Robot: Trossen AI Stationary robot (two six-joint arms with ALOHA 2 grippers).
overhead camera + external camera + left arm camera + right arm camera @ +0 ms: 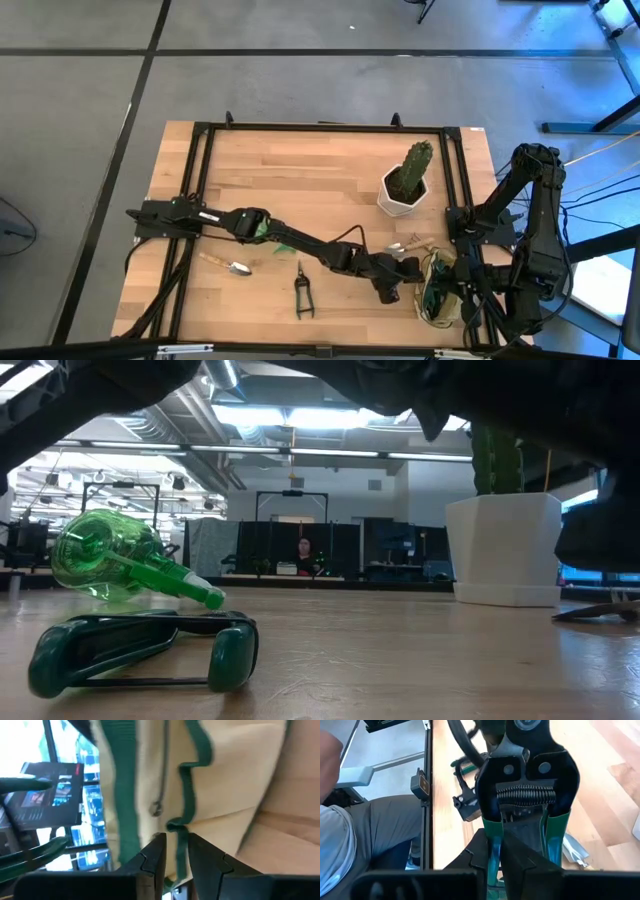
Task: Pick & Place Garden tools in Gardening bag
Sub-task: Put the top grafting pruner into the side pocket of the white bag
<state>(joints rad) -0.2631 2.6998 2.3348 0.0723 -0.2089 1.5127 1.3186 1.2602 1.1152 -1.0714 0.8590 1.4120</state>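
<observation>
The gardening bag [438, 296], khaki with green trim, stands near the table's front right corner. My left gripper [176, 851] reaches across the table to it and is part open at its trim. My right gripper [496, 857] hangs above the bag, shut on pruning shears [525, 775] with green handles and a coil spring. Another pair of shears [303, 292] lies flat near the front edge. The green spray bottle [110, 560] lies on its side under my left arm. One trowel [232, 266] lies at the front left and another trowel [408, 243] beside the bag. My left gripper has the bag's green trimmed edge [176, 832] between its two part-open fingers, coming nearly level from the table's left. The trim runs along the gap between the fingers; how many layers I cannot tell. The bag's fabric stands upright in front of the fingers. My right gripper pinches one green handle [492, 837] of the shears between its fingers, slanting down from the table's right. The other handle [555, 832] is free beside the fingers. The shears stick out ahead of the gripper, blade end away, lifted clear of the table.
A cactus in a white pot [404, 185] stands at the back right. A black frame [200, 200] runs round the tabletop. A person [365, 835] sits close to the table's front edge. Bare wood lies at the back left.
</observation>
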